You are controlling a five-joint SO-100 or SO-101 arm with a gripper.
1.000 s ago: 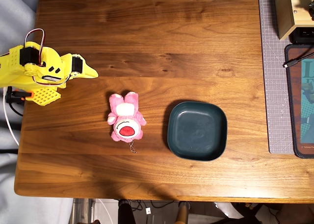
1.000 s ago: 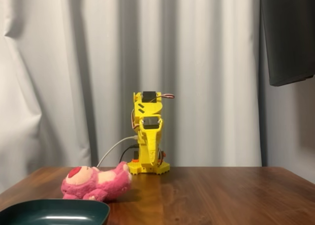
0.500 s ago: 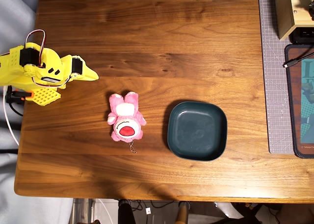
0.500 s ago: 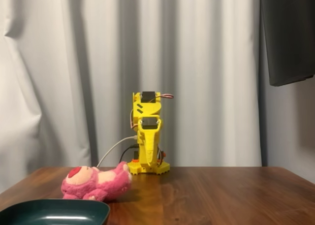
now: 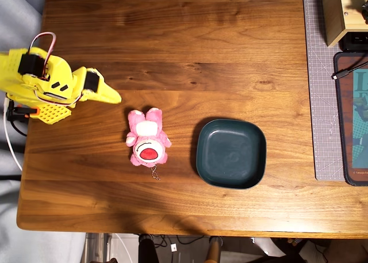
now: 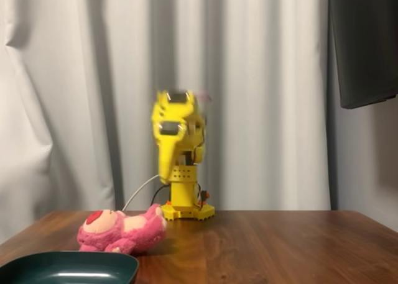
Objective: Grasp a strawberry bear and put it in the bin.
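The strawberry bear [image 5: 148,138] lies on its back on the wooden table, head toward the near edge and its short keychain trailing below; in the fixed view the bear [image 6: 122,230] lies at lower left. To its right in the overhead view sits the bin [image 5: 231,153], a dark teal rounded-square dish with nothing in it; only its rim [image 6: 68,266] shows in the fixed view. My yellow gripper [image 5: 115,96] is raised at the table's left side, up and left of the bear, apart from it, jaws together, holding nothing. It is blurred in the fixed view [image 6: 163,172].
A grey cutting mat [image 5: 322,84], a dark mouse pad [image 5: 352,119] with a cable and a wooden box [image 5: 342,12] occupy the right edge. The arm's base [image 6: 185,204] stands at the back before white curtains. Bare wood lies between bear, bin and the table edges.
The arm has lifted from its folded rest pose and swung slightly toward the bear; the gripper tip moved right and a bit down in the overhead view. Bear and bin have not moved.
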